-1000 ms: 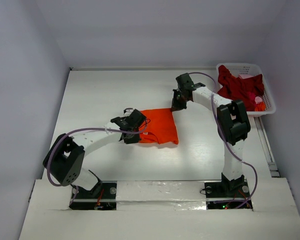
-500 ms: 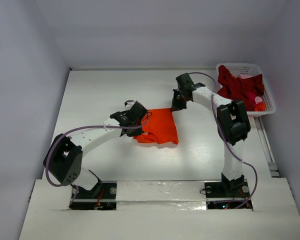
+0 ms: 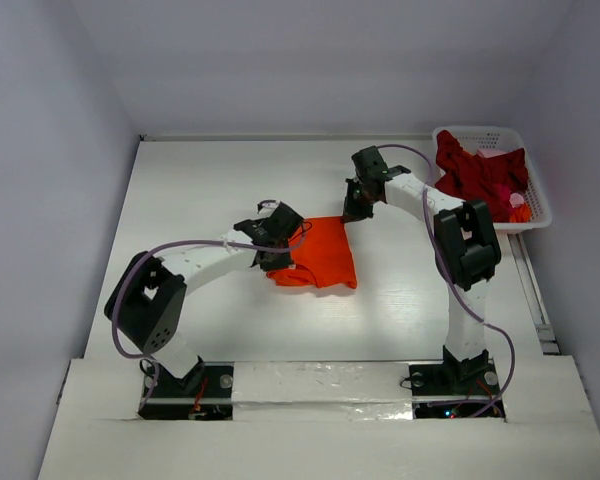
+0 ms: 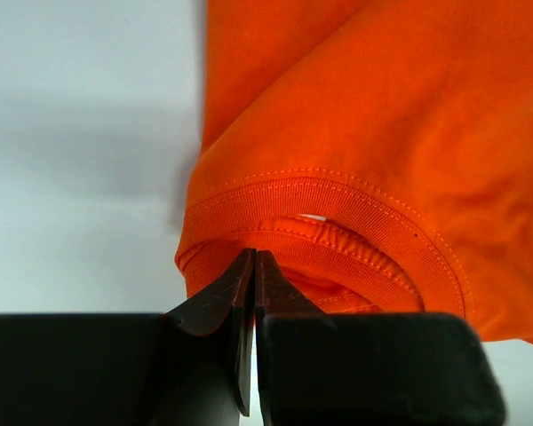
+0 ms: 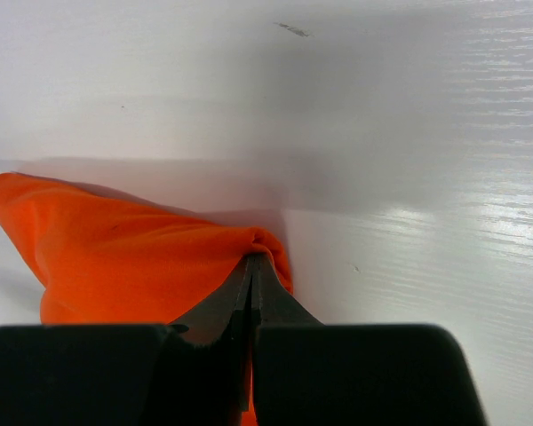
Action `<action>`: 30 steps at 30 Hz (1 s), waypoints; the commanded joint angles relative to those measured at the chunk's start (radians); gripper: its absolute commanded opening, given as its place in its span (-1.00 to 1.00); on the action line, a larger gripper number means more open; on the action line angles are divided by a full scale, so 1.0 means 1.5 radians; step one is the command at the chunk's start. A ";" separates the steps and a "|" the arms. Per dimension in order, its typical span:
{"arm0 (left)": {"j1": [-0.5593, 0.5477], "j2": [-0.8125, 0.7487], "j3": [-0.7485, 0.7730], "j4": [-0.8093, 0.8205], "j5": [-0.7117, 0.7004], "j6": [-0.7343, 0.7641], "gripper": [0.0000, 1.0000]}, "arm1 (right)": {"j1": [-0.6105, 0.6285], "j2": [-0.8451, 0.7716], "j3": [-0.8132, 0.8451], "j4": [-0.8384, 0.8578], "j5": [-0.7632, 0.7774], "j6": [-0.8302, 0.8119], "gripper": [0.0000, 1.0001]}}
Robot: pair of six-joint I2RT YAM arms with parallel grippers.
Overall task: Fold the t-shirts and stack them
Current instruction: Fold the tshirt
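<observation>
- One white basket (image 3: 541, 196), far right on the table (image 3: 200, 190), holds crumpled crimson t-shirts (image 3: 472, 170).
- Orange t-shirt (image 3: 322, 255) lies mid-table; left gripper (image 4: 254, 256) clamps its collar, right gripper (image 5: 251, 259) its far corner.

From above I can't count the crimson t-shirts (image 3: 475, 172) heaped in the basket (image 3: 540, 205). My left gripper (image 3: 283, 250) hides part of the orange t-shirt (image 3: 325, 255).

We see the orange shirt (image 4: 382, 106) as soft matt knit cloth with a ribbed collar (image 4: 338, 191). The bench (image 5: 409, 133) is smooth, glossy white, and the basket (image 3: 538, 190) is plastic lattice.
</observation>
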 commanded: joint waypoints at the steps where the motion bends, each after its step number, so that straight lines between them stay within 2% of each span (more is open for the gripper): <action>1: -0.002 -0.026 -0.015 0.002 0.008 -0.004 -1.00 | -0.004 -0.038 0.021 -0.005 0.007 -0.007 -1.00; 11: -0.030 -0.103 -0.117 -0.020 0.052 -0.026 -1.00 | -0.004 -0.032 0.023 0.001 0.000 -0.002 -1.00; 20: -0.043 -0.097 -0.177 0.002 0.097 -0.041 -1.00 | -0.004 -0.032 0.022 0.004 -0.003 -0.001 -1.00; 26: -0.057 -0.124 -0.151 -0.032 0.103 -0.053 -1.00 | -0.004 -0.039 0.019 0.002 0.003 -0.003 -1.00; 30: -0.057 -0.173 -0.064 -0.109 0.077 -0.059 -1.00 | -0.004 -0.039 0.020 0.000 0.002 -0.005 -1.00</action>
